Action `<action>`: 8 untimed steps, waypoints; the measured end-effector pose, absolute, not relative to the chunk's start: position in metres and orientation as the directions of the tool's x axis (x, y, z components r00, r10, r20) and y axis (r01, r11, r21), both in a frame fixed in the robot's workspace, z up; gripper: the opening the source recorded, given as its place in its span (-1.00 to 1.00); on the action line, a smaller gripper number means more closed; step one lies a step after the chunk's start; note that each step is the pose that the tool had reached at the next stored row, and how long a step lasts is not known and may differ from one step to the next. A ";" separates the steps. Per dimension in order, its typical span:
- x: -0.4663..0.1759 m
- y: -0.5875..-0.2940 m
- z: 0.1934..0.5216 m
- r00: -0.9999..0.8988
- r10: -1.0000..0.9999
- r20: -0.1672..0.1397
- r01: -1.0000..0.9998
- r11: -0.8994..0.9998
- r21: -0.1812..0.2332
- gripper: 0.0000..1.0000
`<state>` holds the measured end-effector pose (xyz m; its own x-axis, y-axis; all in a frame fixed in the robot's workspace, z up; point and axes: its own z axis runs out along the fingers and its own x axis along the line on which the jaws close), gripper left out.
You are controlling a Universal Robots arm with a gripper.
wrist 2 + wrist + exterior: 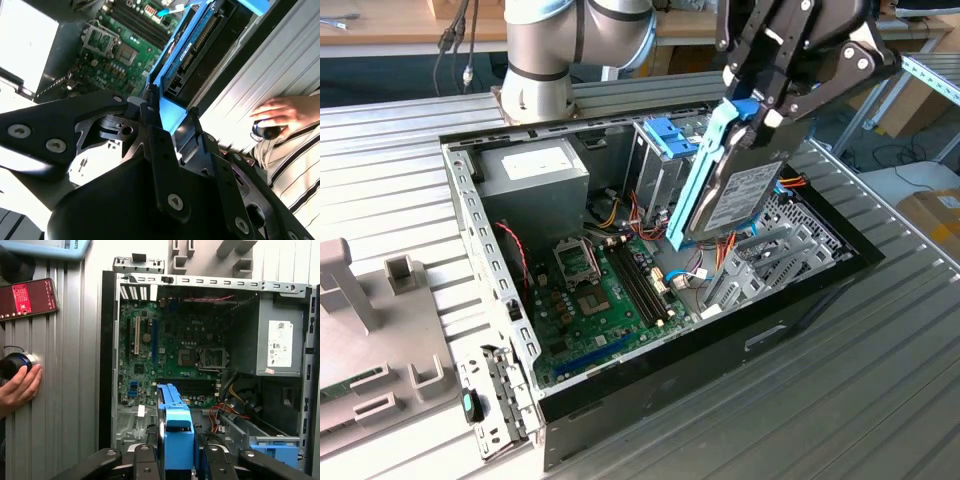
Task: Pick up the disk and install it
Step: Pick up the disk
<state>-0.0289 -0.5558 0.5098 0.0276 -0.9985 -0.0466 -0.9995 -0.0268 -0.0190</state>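
Observation:
The disk, a dark grey drive in a light-blue carrier frame, hangs tilted on edge above the open computer case, over its right-hand bays in the exterior view. My gripper is shut on the carrier's upper end, black fingers either side of the blue frame. In both wrist views the blue carrier runs out from between the fingers, pointing down toward the case interior. The disk's lower end hovers just above the grey metal bay; whether it touches is unclear.
The case holds a green motherboard, a grey power supply, red and orange cables and a metal drive cage with a blue-tabbed bracket. Beside the case a person's hand rests on a knob; a phone lies nearby.

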 end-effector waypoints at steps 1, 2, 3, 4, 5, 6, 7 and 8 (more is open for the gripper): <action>-0.016 -0.556 0.510 0.028 -0.999 -0.047 -0.999 -0.027 -0.019 -0.27; -0.008 -0.556 0.510 0.028 -0.999 -0.047 -0.999 -0.027 -0.019 -0.27; 0.003 -0.556 0.510 0.028 -0.999 -0.046 -0.999 -0.027 -0.019 -0.27; 0.006 -0.556 0.510 0.028 -0.999 -0.047 -0.999 -0.027 -0.019 -0.27; 0.010 -0.558 0.509 0.027 -0.999 -0.047 -0.999 -0.027 -0.019 -0.27; 0.012 -0.559 0.509 0.027 -0.999 -0.047 -0.999 -0.027 -0.019 -0.27; 0.013 -0.561 0.509 0.028 -0.999 -0.046 -0.999 -0.027 -0.019 -0.27; 0.016 -0.564 0.509 0.028 -0.999 -0.047 -0.999 -0.027 -0.019 -0.27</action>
<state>0.0156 -0.5639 0.5088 0.0276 -0.9985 -0.0465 -0.9995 -0.0267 -0.0189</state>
